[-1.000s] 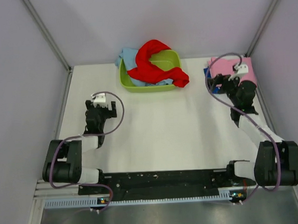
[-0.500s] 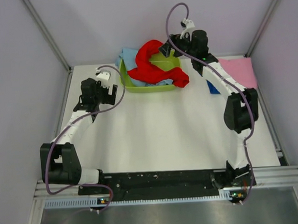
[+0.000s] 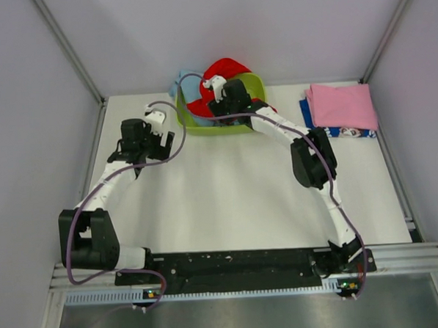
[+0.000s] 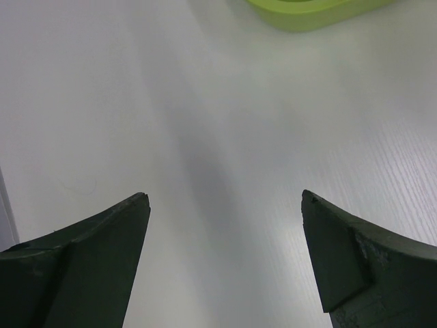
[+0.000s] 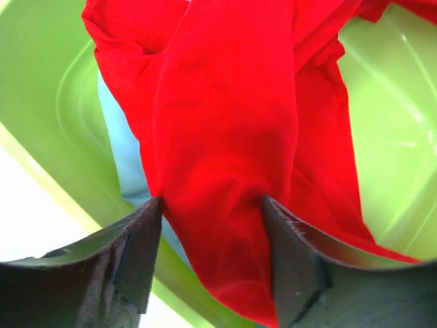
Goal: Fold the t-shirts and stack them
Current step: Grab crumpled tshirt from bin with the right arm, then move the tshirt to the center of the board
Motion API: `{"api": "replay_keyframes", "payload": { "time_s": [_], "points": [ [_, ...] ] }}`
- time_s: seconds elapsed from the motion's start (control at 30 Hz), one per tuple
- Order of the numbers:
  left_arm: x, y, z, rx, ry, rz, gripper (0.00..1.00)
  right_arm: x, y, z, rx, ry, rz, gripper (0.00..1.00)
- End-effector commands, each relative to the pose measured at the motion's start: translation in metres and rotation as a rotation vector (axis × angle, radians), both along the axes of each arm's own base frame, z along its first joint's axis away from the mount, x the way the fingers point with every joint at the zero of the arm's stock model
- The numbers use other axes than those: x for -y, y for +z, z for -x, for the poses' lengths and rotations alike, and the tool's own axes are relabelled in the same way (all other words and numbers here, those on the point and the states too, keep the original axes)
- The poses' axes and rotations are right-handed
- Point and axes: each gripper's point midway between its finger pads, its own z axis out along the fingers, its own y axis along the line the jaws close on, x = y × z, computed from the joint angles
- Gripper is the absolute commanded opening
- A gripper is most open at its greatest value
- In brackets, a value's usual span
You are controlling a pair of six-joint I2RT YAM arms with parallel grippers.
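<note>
Jaws of the left gripper (image 4: pixel 225 205) stand wide apart with nothing between them, above the bare white table (image 3: pixel 228 200) just left of the lime green basin (image 3: pixel 202 127), whose rim shows at the top of the left wrist view. A light blue t-shirt (image 3: pixel 182 84) spills over the basin's far left corner. A red t-shirt (image 5: pixel 225 123) lies heaped on it inside the basin. The right gripper (image 5: pixel 212 205) reaches down into the basin, its fingers pressed against both sides of a thick fold of the red cloth, which bunches between them. Well to the right, a folded pink t-shirt (image 3: pixel 341 105) rests on a dark blue printed t-shirt (image 3: pixel 346 132) at the table's far right edge.
</note>
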Motion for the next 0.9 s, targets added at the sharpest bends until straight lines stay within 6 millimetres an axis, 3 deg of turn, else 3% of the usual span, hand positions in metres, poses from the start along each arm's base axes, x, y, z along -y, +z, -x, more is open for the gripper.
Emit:
{"api": "replay_keyframes", "payload": {
  "time_s": [0.0, 0.07, 0.13, 0.2, 0.3, 0.57, 0.7, 0.87],
  "points": [
    [0.002, -0.004, -0.002, 0.001, -0.014, 0.01, 0.96, 0.018, 0.024, -0.017, 0.124, -0.062, 0.124, 0.46],
    [0.001, -0.006, -0.002, -0.005, -0.014, 0.006, 0.95, 0.02, 0.028, -0.017, 0.137, -0.055, 0.145, 0.29],
    [-0.001, -0.007, -0.002, -0.002, -0.01, -0.006, 0.95, 0.021, 0.032, -0.016, 0.141, -0.049, 0.165, 0.01],
    [-0.003, -0.007, -0.002, 0.0, -0.008, -0.016, 0.95, 0.025, 0.049, -0.015, 0.161, -0.062, 0.154, 0.0],
    [-0.003, -0.004, -0.003, 0.007, -0.01, -0.022, 0.95, 0.026, 0.099, -0.012, 0.224, -0.078, 0.091, 0.0],
    [0.0, 0.014, -0.006, 0.039, -0.004, 0.008, 0.95, 0.036, 0.305, 0.023, 0.535, -0.076, -0.179, 0.0],
    [0.005, 0.033, -0.006, 0.074, -0.019, 0.035, 0.95, 0.043, 0.384, 0.057, 0.697, -0.006, -0.273, 0.0],
    [-0.005, 0.064, -0.003, 0.14, -0.004, -0.021, 0.96, 0.042, 0.444, 0.125, 0.855, 0.133, -0.281, 0.0]
  ]
}}
